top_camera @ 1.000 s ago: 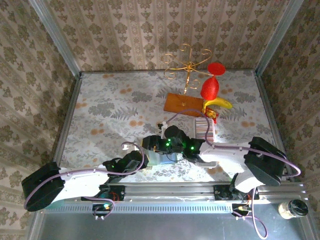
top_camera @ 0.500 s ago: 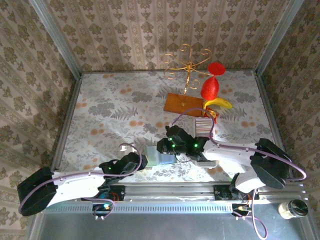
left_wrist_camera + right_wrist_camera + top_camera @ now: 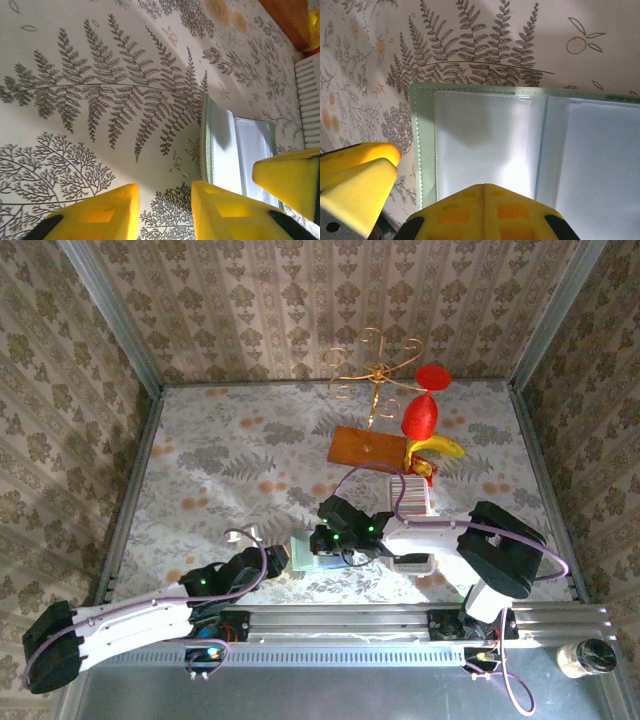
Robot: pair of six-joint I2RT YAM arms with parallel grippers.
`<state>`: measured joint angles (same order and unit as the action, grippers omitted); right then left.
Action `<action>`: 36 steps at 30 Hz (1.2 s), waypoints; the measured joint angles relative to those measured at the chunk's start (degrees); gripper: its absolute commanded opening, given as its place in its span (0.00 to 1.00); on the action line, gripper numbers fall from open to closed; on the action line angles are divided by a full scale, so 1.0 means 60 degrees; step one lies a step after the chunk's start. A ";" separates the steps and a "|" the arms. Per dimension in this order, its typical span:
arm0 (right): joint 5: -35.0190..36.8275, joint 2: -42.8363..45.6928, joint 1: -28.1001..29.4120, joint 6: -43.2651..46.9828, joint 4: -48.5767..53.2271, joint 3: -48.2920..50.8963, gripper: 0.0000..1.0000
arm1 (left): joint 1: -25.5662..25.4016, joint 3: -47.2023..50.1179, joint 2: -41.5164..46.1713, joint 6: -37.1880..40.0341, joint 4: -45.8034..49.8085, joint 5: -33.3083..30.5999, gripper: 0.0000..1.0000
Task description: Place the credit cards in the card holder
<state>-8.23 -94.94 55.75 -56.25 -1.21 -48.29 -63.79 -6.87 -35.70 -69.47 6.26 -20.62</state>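
Now | right claw (image 3: 484, 190) closed over open card holder (image 3: 485, 130) | left claw (image 3: 164, 194) parted beside it | your closed tips may drag it.

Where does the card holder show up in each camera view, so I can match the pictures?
Top external: the card holder sits low in the picture, just left of centre.
Left wrist: the card holder is at lower right, lying open.
Right wrist: the card holder spans the middle and right, lying open.
Shared landmark: the fern-print tablecloth that it lies on, with fern fronds beside its green edge.
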 measured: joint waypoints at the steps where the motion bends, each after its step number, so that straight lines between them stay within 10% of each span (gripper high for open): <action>1: 0.0000 -0.0036 0.0004 0.0036 0.0015 -0.0033 0.00 | 0.0000 0.0000 0.0164 -0.0004 0.0175 -0.0047 0.36; 23: -0.0033 -0.0335 0.0138 0.0310 0.0047 -0.0233 0.07 | -0.0044 -0.1151 0.0262 0.0295 0.1603 -0.0109 0.18; 36: 0.0528 0.3829 -0.0871 0.3523 0.2007 -0.0448 0.33 | -0.0044 -0.1756 -0.0222 0.1002 0.1636 -0.0426 0.18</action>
<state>-5.06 -71.96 50.52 -35.11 10.83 -50.98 -64.05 -17.41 -37.04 -63.46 16.08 -23.18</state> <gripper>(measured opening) 0.233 0.181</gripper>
